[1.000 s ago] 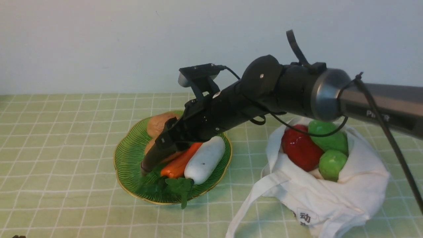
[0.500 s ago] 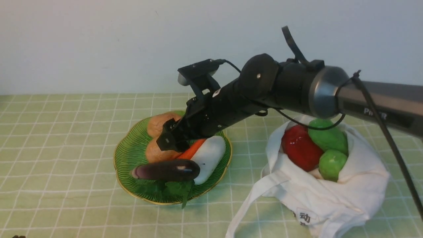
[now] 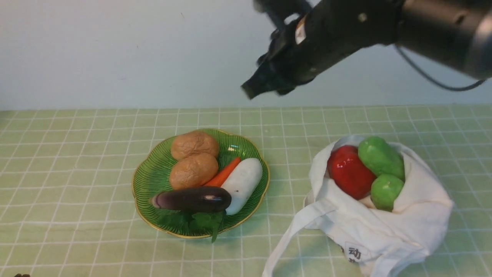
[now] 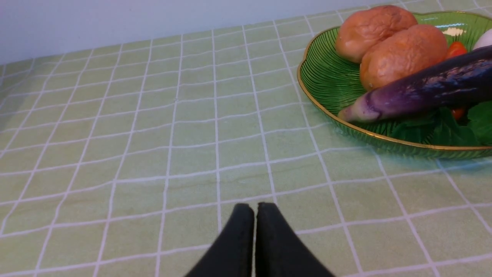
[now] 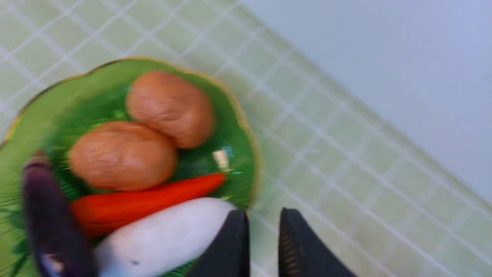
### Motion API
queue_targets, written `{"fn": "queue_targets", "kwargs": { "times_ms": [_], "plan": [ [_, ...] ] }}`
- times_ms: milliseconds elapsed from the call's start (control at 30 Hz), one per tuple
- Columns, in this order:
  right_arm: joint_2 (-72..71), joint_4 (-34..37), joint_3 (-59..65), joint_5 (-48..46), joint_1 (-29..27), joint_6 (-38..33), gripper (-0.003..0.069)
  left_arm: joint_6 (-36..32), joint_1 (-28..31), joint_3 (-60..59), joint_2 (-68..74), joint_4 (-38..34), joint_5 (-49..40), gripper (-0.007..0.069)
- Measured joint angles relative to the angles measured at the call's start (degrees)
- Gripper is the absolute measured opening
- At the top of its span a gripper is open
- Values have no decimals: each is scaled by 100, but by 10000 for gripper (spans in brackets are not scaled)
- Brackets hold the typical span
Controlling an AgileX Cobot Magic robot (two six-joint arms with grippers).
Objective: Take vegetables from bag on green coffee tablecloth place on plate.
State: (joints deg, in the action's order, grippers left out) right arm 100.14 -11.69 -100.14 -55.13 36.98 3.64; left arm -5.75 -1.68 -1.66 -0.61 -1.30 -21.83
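The dark purple eggplant point(image 3: 192, 199) lies across the front of the green gold-rimmed plate point(image 3: 144, 169). It also shows in the left wrist view point(image 4: 423, 90) and the right wrist view point(image 5: 50, 215). The white cloth bag point(image 3: 415, 227) sits on the right and holds the red vegetable point(image 3: 348, 171) and two green ones point(image 3: 380, 156) point(image 3: 386, 190). My right gripper point(image 3: 248, 89) hangs high above the cloth behind the plate, blurred; in its wrist view it point(image 5: 265, 211) is slightly open and empty. My left gripper point(image 4: 255, 206) is shut, low over the tablecloth point(image 4: 153, 115) beside the plate point(image 4: 326, 73).
The plate also carries two brown lumpy pieces point(image 3: 194, 144) point(image 3: 193, 170), an orange carrot point(image 3: 223, 177), a white radish point(image 3: 242, 184) and green leaves point(image 3: 207, 221). The bag's strap point(image 3: 292, 234) trails toward the front edge. A pale wall stands behind the table.
My right gripper let go of the eggplant, which now lies on the plate. The arm then rose and swung back to the right, away from the plate.
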Motion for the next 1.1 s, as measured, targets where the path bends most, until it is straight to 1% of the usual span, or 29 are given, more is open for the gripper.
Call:
{"fn": "queue_targets", "kwargs": {
  "times_ms": [33,67,133,167,267,400,500,533,567,600,633,667,700,733,833,867,967,1100],
  "plan": [
    [-425,-658,0,-275,-4,393,14,0,0,0,0,0,0,-5],
    [-522,-718,0,-306,-4,472,10,0,0,0,0,0,0,-5],
    [-1065,-1243,36,-632,-6,770,-7,0,0,0,0,0,0,-5],
    [-1275,-1343,89,-748,-6,852,-11,0,0,0,0,0,0,-5],
    [-2088,-1438,450,-979,-6,986,-13,0,0,0,0,0,0,-5],
    [-3442,-1238,1391,-1063,-6,1390,-13,0,0,0,0,0,0,-5],
    [-4664,-1062,2447,-979,-6,1694,-13,0,0,0,0,0,0,-5],
    [-4744,-1046,2519,-940,-6,1712,-13,0,0,0,0,0,0,-5],
    [-5066,-1009,2810,-842,-6,1792,-15,0,0,0,0,0,0,-5],
    [-5808,-917,3474,-572,-6,1913,-14,0,0,0,0,0,0,-5],
    [-5893,-917,3546,-534,-6,1928,-14,0,0,0,0,0,0,-5],
    [-6591,-862,4125,-125,-6,2054,-14,0,0,0,0,0,0,-5],
    [-6682,-855,4198,-125,-6,2054,-14,0,0,0,0,0,0,-5],
    [-7387,-854,4835,313,-6,2138,-15,0,0,0,0,0,0,-5],
    [-8631,-958,5813,893,-6,2176,-15,0,0,0,0,0,0,-5],
    [-8786,-975,5873,921,-6,2176,-15,0,0,0,0,0,0,-5],
    [-9833,-1065,6676,1447,-6,2173,-15,0,0,0,0,0,0,-5],
    [-10113,-1120,7136,1934,-6,2159,-15,0,6,0,0,-6,0,-5]
  ]
}}
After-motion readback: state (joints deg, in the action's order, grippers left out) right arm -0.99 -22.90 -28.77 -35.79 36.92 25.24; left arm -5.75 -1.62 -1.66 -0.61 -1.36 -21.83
